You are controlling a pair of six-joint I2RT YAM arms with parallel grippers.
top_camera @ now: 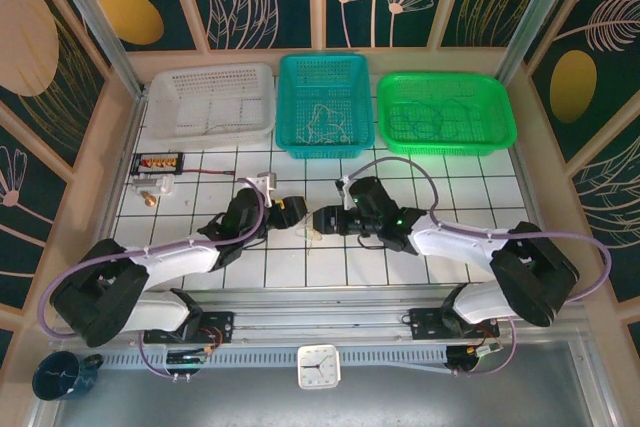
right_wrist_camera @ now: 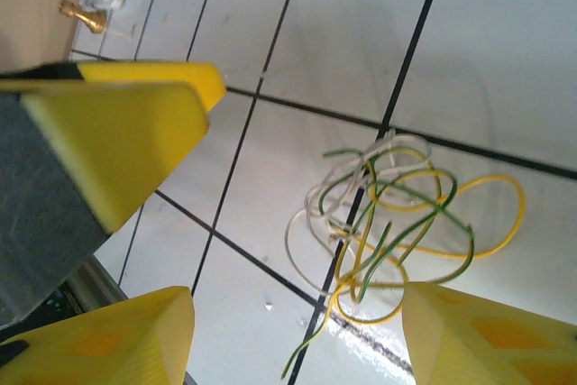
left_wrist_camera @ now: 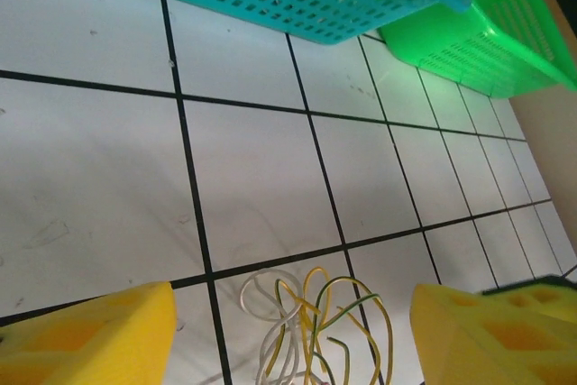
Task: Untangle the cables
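The cables (top_camera: 314, 232) are a small loose knot of thin white, yellow and green-yellow wires lying on the white tiled table between the two arms. In the left wrist view the cables (left_wrist_camera: 315, 322) lie on the tile between my left gripper's (left_wrist_camera: 293, 340) yellow fingers (left_wrist_camera: 90, 340), which stand wide apart and hold nothing. From the right wrist, the cables (right_wrist_camera: 397, 223) spread across a tile line just ahead of my right gripper (right_wrist_camera: 297, 340), open with nothing in it. From above, my left gripper (top_camera: 291, 210) and right gripper (top_camera: 324, 219) face each other closely over the knot.
Three baskets stand along the back: white (top_camera: 210, 71), teal (top_camera: 325, 59) and green (top_camera: 445, 78), the last two with wires inside. A red wire with a small connector board (top_camera: 160, 162) and a brass piece (top_camera: 150, 197) lie at the left edge.
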